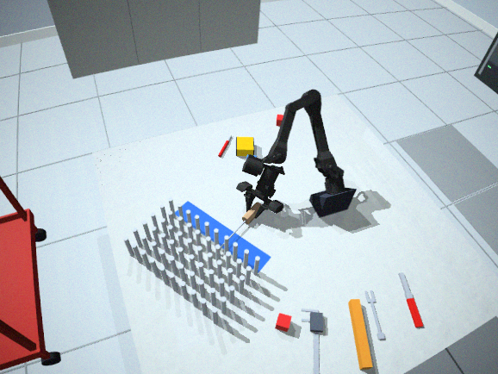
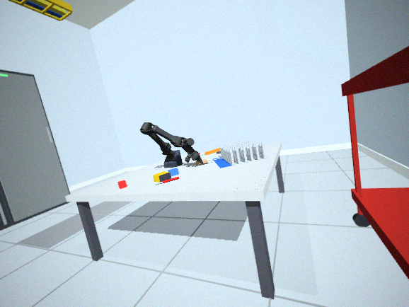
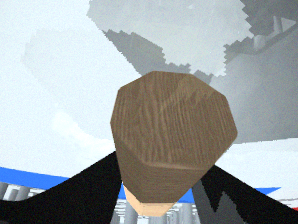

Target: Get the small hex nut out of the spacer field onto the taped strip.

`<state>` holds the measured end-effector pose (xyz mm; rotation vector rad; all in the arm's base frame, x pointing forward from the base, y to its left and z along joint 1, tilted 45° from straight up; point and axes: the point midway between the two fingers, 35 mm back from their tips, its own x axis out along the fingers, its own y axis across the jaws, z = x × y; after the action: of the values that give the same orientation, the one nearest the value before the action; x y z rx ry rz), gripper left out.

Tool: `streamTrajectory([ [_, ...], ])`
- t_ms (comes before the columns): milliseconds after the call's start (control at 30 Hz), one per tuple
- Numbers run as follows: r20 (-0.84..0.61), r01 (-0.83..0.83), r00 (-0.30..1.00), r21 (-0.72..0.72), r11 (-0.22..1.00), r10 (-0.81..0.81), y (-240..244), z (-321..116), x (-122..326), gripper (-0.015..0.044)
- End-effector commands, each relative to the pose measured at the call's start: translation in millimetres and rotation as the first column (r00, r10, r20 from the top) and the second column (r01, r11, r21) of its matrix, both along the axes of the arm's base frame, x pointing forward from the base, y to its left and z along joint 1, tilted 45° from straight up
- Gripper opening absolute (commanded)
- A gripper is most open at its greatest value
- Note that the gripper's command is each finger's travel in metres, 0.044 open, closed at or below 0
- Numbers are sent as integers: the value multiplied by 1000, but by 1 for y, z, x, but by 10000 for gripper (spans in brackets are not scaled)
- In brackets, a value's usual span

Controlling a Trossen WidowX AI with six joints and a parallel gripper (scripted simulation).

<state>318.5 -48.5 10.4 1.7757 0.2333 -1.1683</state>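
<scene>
My gripper (image 1: 254, 211) is shut on the wooden handle (image 1: 251, 214) (image 3: 172, 120) of a thin metal tool, beside the blue taped strip. The tool's thin shaft (image 1: 235, 232) reaches over the blue strip (image 1: 261, 257) (image 2: 222, 163) to the front rows of spacers. Its tip is hidden or too small to make out among them. The grey metal spacers (image 1: 214, 316) (image 2: 262, 151) stand upright in several rows behind the strip. The hex nut cannot be made out in any view. In the wrist view the handle's end fills the middle, between the dark fingers.
A red cube (image 1: 283, 322), a dark-headed tool (image 1: 316, 321), an orange bar (image 1: 360, 333), a grey fork-like tool (image 1: 376, 316) and a red-handled tool (image 1: 414, 312) lie to one side. A yellow block (image 1: 245, 146) (image 2: 159, 177), a red-handled tool (image 1: 224, 147) and another red cube (image 2: 122, 184) lie on the other.
</scene>
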Motion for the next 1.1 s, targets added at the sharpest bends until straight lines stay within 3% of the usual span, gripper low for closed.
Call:
streamTrajectory([
  [0, -3, -7, 1000, 3, 1000, 7, 0, 1, -3, 0],
  [1067, -4, -7, 1000, 2, 1000, 7, -9, 7, -17, 0],
])
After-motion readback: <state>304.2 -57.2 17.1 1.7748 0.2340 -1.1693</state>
